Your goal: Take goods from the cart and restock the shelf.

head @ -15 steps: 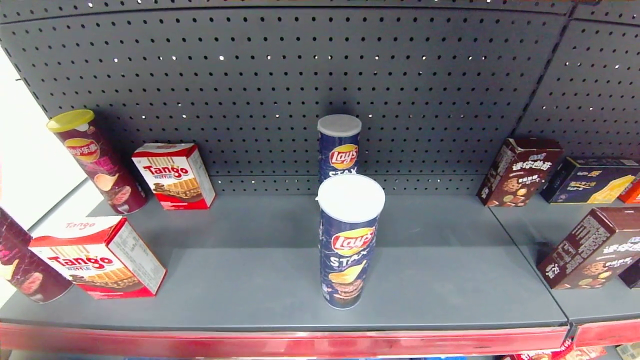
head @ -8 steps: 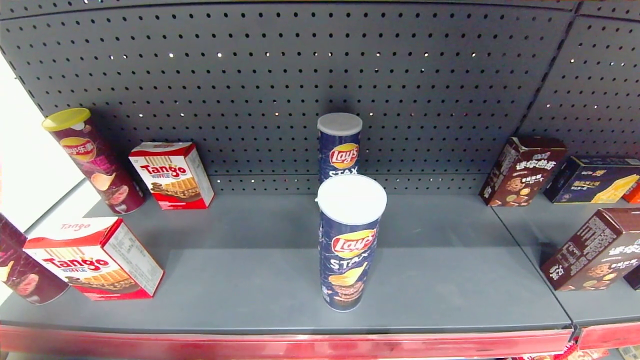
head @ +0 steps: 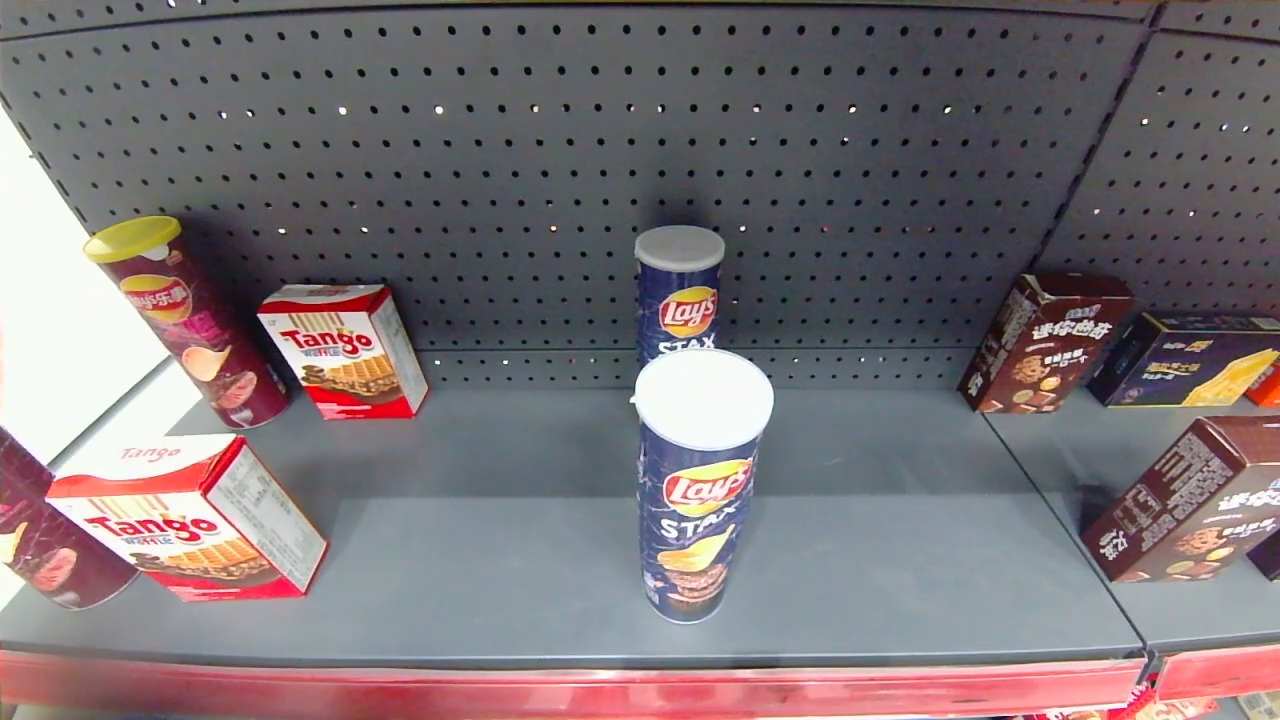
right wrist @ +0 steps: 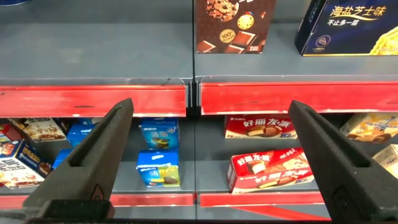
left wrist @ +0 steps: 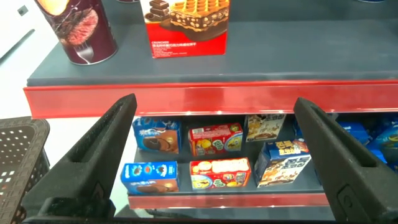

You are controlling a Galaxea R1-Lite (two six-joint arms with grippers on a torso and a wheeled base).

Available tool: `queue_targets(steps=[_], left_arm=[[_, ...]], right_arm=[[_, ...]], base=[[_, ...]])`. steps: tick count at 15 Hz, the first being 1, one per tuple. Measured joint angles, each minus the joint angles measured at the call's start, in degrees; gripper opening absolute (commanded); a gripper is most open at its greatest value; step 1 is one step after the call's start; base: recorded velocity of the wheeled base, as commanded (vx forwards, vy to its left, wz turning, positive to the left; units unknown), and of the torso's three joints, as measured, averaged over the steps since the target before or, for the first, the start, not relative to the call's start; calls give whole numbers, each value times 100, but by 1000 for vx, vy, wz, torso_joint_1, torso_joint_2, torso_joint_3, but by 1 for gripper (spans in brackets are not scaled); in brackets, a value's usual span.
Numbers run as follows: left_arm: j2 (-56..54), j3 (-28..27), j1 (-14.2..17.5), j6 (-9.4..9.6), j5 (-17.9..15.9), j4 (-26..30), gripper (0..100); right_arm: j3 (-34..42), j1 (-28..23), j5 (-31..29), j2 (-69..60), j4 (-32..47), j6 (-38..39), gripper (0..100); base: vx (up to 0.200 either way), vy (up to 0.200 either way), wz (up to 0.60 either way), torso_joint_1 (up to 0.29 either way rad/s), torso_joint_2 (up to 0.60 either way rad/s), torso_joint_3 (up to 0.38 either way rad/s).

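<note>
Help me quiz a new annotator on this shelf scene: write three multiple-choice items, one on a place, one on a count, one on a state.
1. Where does the rear blue can stand relative to the front blue can?
A. Directly behind it, near the pegboard
B. To its left
C. Lying on top of it

2. How many red-and-white wafer boxes stand on the shelf in the head view?
A. One
B. Two
C. Four

3. How are the left gripper and right gripper?
A. Both open and empty
B. Left shut on a can
C. Right shut on a box

Answers: 1 A, the rear can rises just behind the front one, by the back panel. 2 B, one box at the back, one at the front. 3 A, each wrist view shows fingers spread with nothing between them.
</note>
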Motion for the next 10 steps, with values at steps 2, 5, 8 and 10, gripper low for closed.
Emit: queue_targets(steps=[2, 5, 8, 10], left_arm=[[0, 0, 0, 0, -1, 2, 100], [0, 0, 0, 0, -1, 0, 100], [0, 0, 0, 0, 0, 0, 100], [0, 0, 0, 0, -1, 2, 100]], right_arm=[[0, 0, -2, 0, 0, 0, 100], [0, 0, -2, 0, 0, 0, 100], [0, 0, -2, 0, 2, 0, 100], [0, -2, -2, 0, 2, -2, 100]], base=[[0, 0, 0, 0, 0, 0], [0, 0, 0, 0, 0, 0], [0, 0, 0, 0, 0, 0], [0, 0, 0, 0, 0, 0]])
